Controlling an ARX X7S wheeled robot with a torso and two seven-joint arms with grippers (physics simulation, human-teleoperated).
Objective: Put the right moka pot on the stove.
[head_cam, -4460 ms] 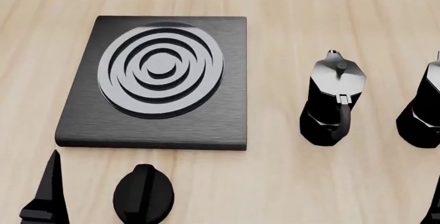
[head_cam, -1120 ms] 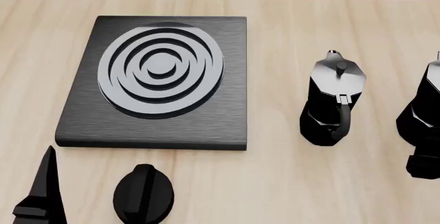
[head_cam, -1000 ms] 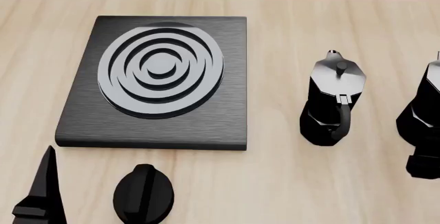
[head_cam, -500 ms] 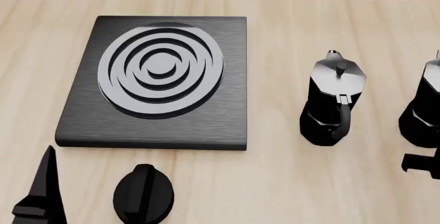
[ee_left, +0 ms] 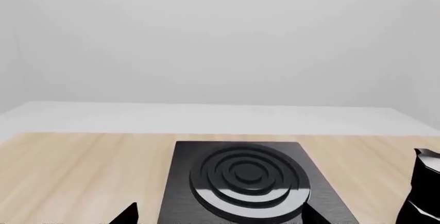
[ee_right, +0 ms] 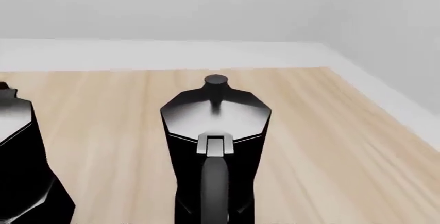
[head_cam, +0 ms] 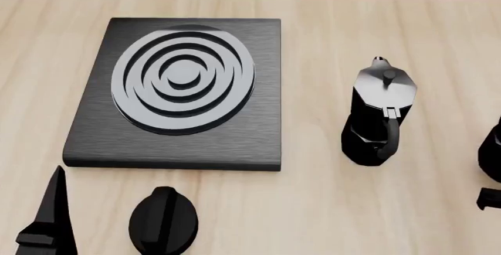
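The right moka pot (ee_right: pixel 215 147), glossy black, stands upright close in front of the right wrist camera with its handle toward it. In the head view only a black sliver of the right moka pot (head_cam: pixel 493 152) shows at the right edge. A black part of my right arm (head_cam: pixel 490 197) sits just below that sliver. None of that gripper's fingers show, so its state is hidden. The stove (head_cam: pixel 184 85) lies at the left middle of the table with nothing on it. My left gripper (ee_left: pixel 220 214) is open in front of the stove (ee_left: pixel 248 177), one finger (head_cam: pixel 51 214) showing at the bottom left.
The other moka pot (head_cam: pixel 379 114) stands upright right of the stove, also seen as a black pot (ee_right: pixel 20 167) beside the right one. A small black round knob (head_cam: pixel 163 220) lies on the wood near the stove's front edge. The table's right edge (ee_right: pixel 385 110) runs close by.
In the head view the right moka pot has slid rightward, almost out of frame, and the black arm part below it has shifted right too. The left gripper has barely moved.
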